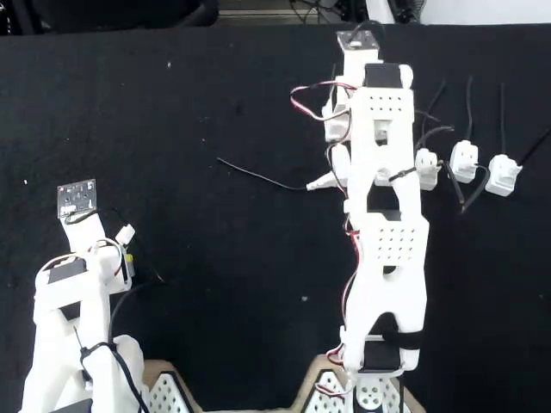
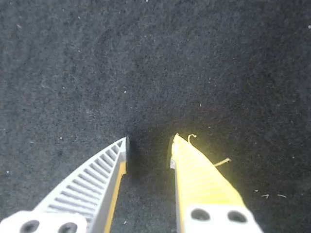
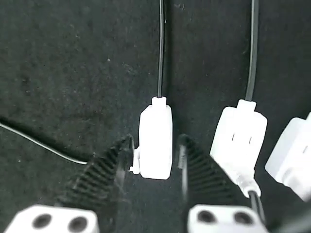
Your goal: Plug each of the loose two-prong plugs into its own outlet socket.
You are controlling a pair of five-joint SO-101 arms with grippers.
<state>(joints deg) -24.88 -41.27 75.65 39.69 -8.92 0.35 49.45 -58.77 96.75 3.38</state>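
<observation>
- Right tool (image 3: 155,141) is spread, its jaws flanking a white outlet socket that lies on the counter (image 3: 63,73), not yet pinched; I'd close squarely on its flat sides, below the cord (image 3: 160,48)
- Another outlet socket (image 3: 240,136) lies just beside it, so room is tight there; the other side is freer
- Left tool (image 2: 149,141) is spread and empty over bare counter

A black, felt-like cloth (image 1: 198,275) forms the whole work surface, flecked with pale lint. Beyond its far edge lie dark cables (image 1: 320,10) and a white surface (image 1: 486,10).
</observation>
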